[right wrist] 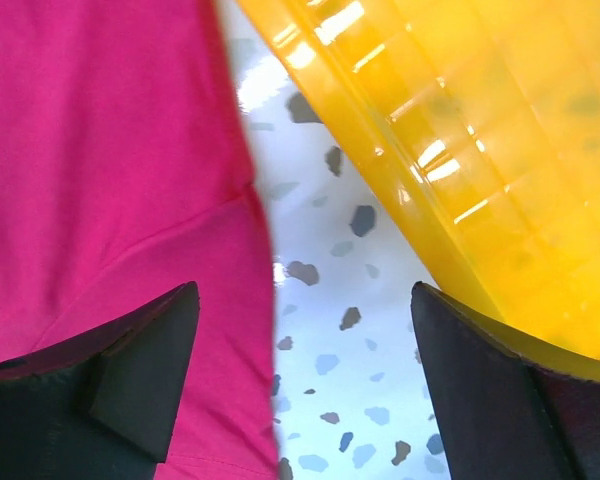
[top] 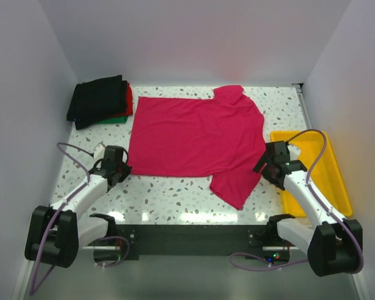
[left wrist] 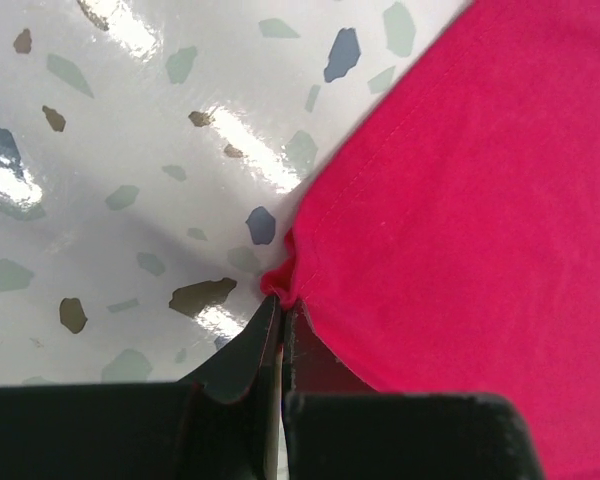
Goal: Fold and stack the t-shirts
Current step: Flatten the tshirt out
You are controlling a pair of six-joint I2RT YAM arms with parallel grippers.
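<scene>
The shirt (top: 194, 134) is soft, matt pink cloth with a stitched hem. The table (left wrist: 100, 150) is smooth, glossy, speckled like terrazzo. The tray (right wrist: 460, 130) is shiny translucent yellow plastic. My fingers (right wrist: 140, 370) are matt black.

A glossy white worktop (top: 175, 195), flecked with grey and brown terrazzo chips, throws back bright patches of overhead light near its near edge. Plain pale walls enclose it: the left wall (top: 25, 94), far wall (top: 194, 37) and right wall (top: 356, 75). A black strip (top: 187, 236) lines the near edge.
</scene>
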